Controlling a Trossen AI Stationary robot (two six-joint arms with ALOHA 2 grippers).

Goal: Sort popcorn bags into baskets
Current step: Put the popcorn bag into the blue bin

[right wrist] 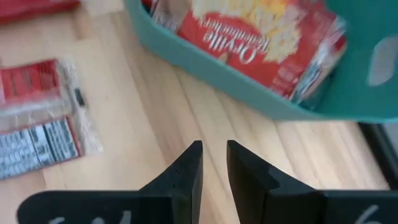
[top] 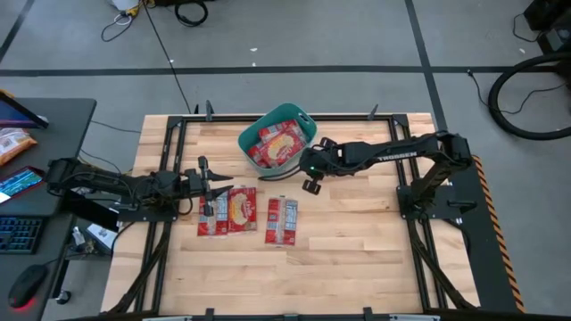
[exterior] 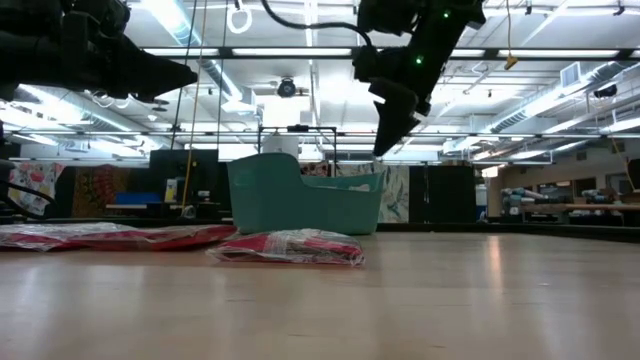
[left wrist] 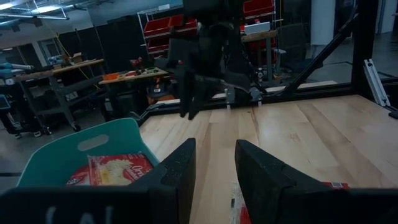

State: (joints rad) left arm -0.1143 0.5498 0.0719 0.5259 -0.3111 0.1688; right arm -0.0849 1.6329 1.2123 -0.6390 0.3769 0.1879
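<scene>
The teal basket [top: 299, 116] stands at the table's far middle, with red popcorn bags [top: 278, 143] lying inside it; it also shows in the low view [exterior: 300, 195]. More red bags lie flat on the wood: a group [top: 229, 211] and another bag or pair [top: 282, 221] beside it. My left gripper [top: 217, 183] hovers open high above the group's far edge, fingers pointing toward the table's right [left wrist: 214, 165]. My right gripper [top: 310, 181] hangs narrowly open over bare wood by the basket's near right side [right wrist: 214, 155]. Neither holds anything.
A side desk to the table's left carries a keyboard [top: 18, 234], a mouse [top: 27, 287] and an orange-and-white packet [top: 13, 143]. Dark frame rails [top: 165, 160] run along the table's edges. Bare wood [top: 357, 250] spreads over the near and right parts.
</scene>
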